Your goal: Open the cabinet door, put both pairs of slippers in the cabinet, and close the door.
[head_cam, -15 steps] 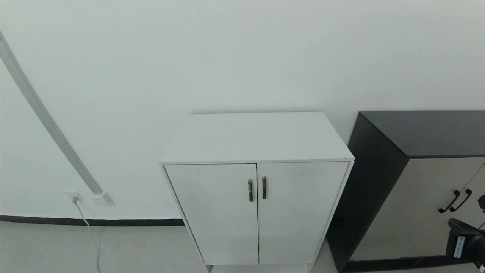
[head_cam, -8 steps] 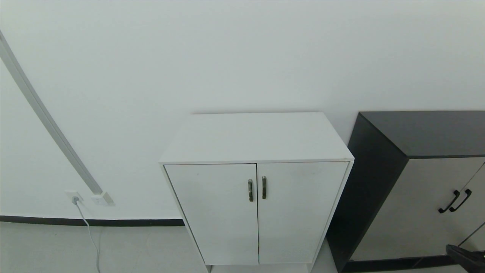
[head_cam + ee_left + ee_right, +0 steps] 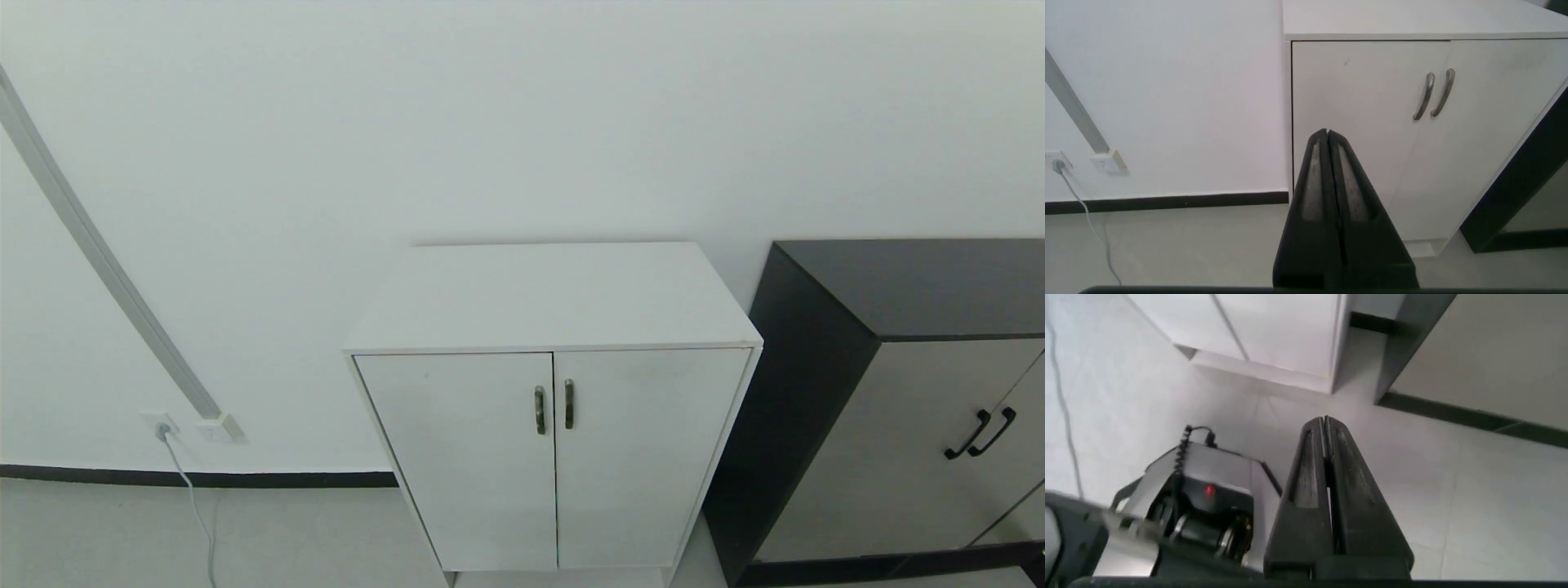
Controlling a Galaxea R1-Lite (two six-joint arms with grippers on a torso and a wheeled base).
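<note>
A white two-door cabinet point(image 3: 555, 457) stands against the wall with both doors closed and two dark handles point(image 3: 553, 407) side by side at the middle. In the left wrist view the cabinet point(image 3: 1372, 122) is ahead, and my left gripper point(image 3: 1328, 135) is shut with nothing in it, held short of the left door, below and to the side of the handles point(image 3: 1434, 93). My right gripper point(image 3: 1326, 423) is shut and empty, pointing down at the tiled floor near the cabinet's bottom corner point(image 3: 1315, 371).
A black cabinet with grey doors point(image 3: 898, 408) stands close to the right of the white one. A wall socket with a white cable point(image 3: 175, 457) sits low on the left wall. A slanted conduit point(image 3: 90, 245) runs up the wall.
My right arm, seen at the lower right edge of the head view a second ago, has dropped down out of that view. The cabinet doors have stayed closed.
</note>
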